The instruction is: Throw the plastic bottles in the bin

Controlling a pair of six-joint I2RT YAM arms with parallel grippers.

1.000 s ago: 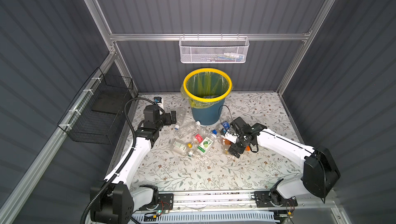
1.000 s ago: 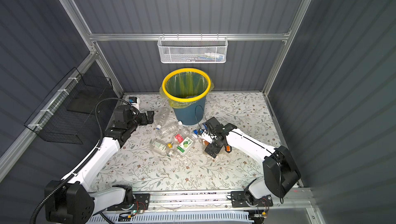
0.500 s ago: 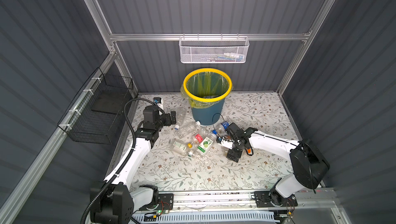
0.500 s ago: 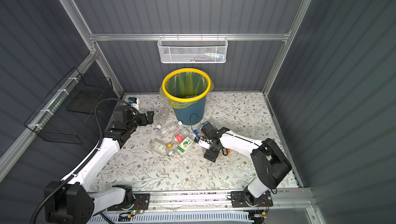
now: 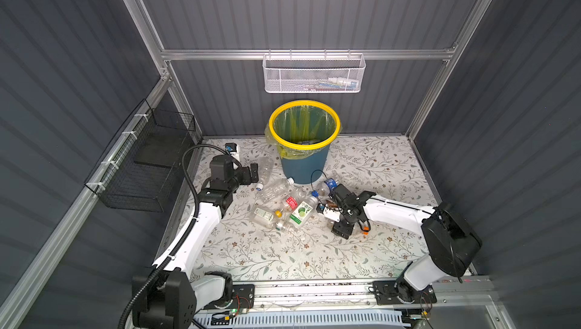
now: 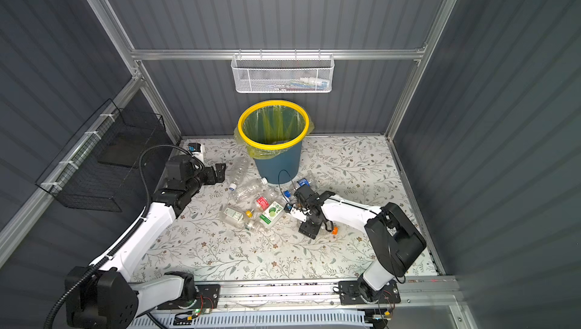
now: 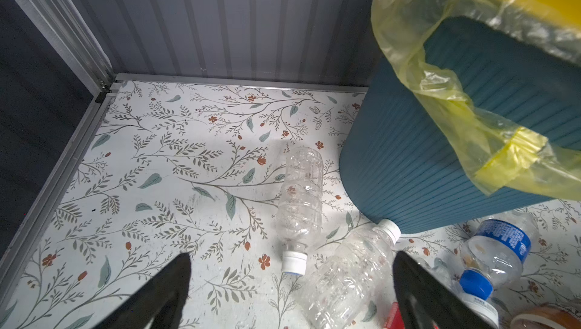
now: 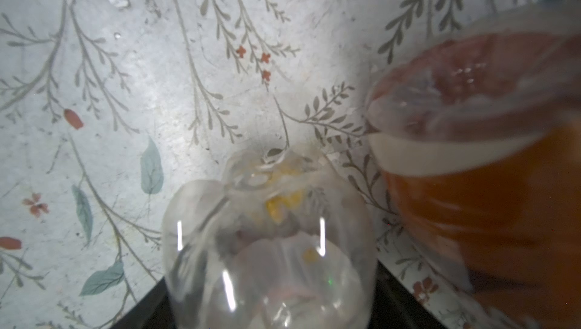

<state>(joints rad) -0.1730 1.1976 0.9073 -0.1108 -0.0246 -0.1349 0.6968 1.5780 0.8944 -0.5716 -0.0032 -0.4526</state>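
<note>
Right gripper [image 5: 341, 230] low among the plastic bottles [image 5: 301, 212], grip unproven; left gripper [image 5: 253, 173] spread wide and empty.
In both top views the bin [image 6: 276, 162] stands well beyond the right jaws, past the heap, so on the lift you risk clipping its wall or scattering bottles. In the left wrist view a capped bottle [image 7: 298, 198] lies just ahead of the open fingers [image 7: 169, 286]. In the right wrist view a clear bottle [image 8: 267, 248] sits between the jaws, but you cannot tell whether they have clamped it. An orange bottle [image 8: 487, 201] crowds just beside it and could snag, and the slick shell may squirt out.
</note>
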